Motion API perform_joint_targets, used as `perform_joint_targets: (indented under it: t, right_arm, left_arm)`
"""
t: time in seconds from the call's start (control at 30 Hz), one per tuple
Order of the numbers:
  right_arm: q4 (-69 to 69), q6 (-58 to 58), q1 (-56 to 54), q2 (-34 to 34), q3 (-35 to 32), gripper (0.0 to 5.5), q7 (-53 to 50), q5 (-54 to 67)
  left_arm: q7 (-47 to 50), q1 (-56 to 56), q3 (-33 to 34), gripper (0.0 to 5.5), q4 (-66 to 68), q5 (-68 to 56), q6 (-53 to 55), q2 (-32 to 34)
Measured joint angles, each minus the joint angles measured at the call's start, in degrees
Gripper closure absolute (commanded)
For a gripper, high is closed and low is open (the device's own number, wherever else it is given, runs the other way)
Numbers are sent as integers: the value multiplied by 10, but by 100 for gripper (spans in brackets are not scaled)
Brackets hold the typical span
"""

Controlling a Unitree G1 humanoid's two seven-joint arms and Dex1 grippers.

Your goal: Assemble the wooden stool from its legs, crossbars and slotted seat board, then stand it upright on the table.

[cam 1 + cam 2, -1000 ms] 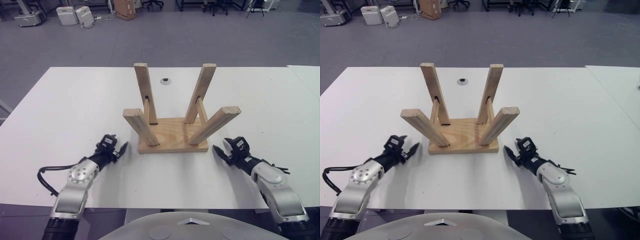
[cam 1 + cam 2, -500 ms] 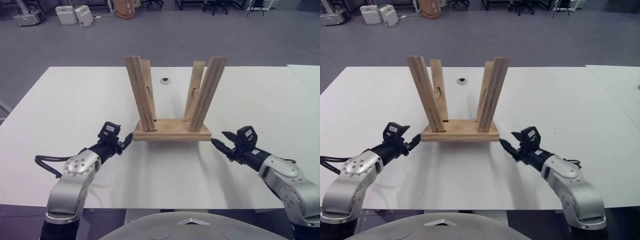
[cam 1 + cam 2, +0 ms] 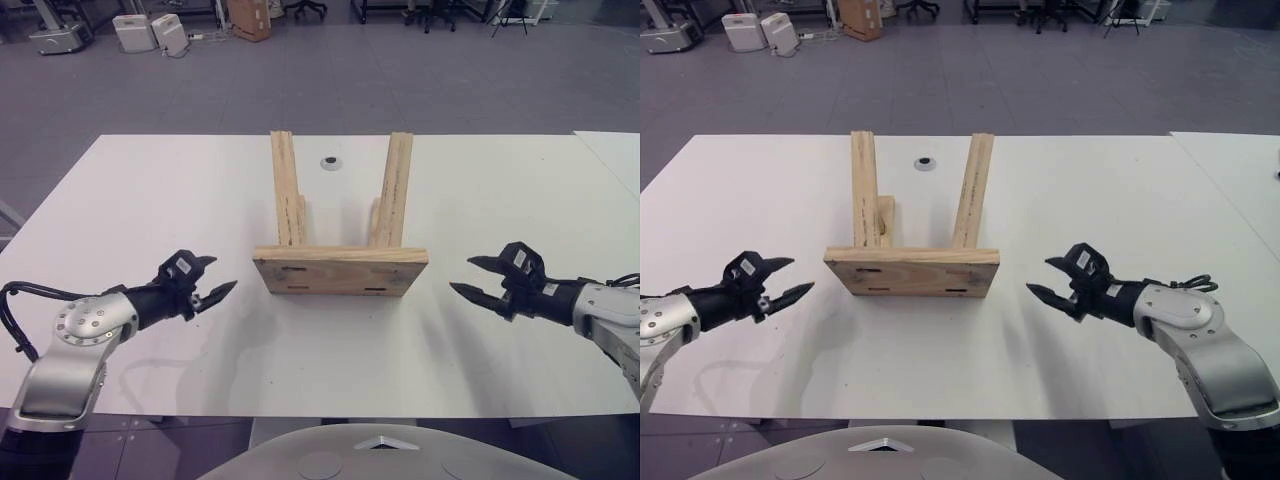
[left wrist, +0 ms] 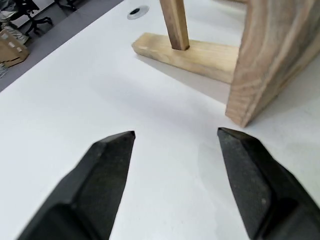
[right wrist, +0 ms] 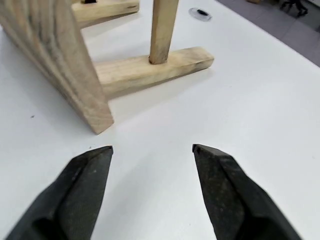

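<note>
— Position of the stool (image 3: 340,240)?

— It lies on its side near the middle of the white table (image 3: 140,200), not upright. The seat board (image 3: 340,271) stands on one long edge, its long axis running across the table from the robot's left to its right. Its broad face is turned toward the robot, and small dark slots show in it.

— And the legs (image 3: 287,190)?

— They point straight away from the robot, toward the far edge, and run lengthwise along the table. The lower ones rest on the surface. On the left wrist view a crossbar (image 4: 175,22) rises from the leg lying there.

— Left gripper (image 3: 222,273)?

— Released, fingers spread, holding nothing. It sits low over the table on the board's left, apart from it and aimed at it.

— Right gripper (image 3: 460,274)?

— The same on the right: spread wide, empty, clear of the board's end.

— Anything else on the table?

— A round dark fitting (image 3: 329,161), set in the top between the far ends of the legs.
</note>
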Motion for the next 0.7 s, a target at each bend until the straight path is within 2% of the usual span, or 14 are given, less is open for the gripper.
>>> perform_joint_targets:
  t: [0.07,0.13,0.33,0.47,0.7]
  right_arm:
    - [29,-22,-6,0,14,250,51,14]
    - [73,-44,-46,33,50,250,90,27]
    - [159,-97,-159,81,161,250,125,-39]
    - [198,-124,-204,89,185,250,138,-68]
    - [220,-156,-232,99,199,377,176,-86]
  left_arm:
    - [-72,-5,-1,244,18,-42,-16,17]
    - [-136,-52,-39,244,33,-73,-17,18]
    - [-160,-160,-134,244,117,-21,-79,6]
    - [-169,-189,-159,244,142,-10,-99,-5]
    - [-184,-231,-168,360,168,-22,-137,-29]
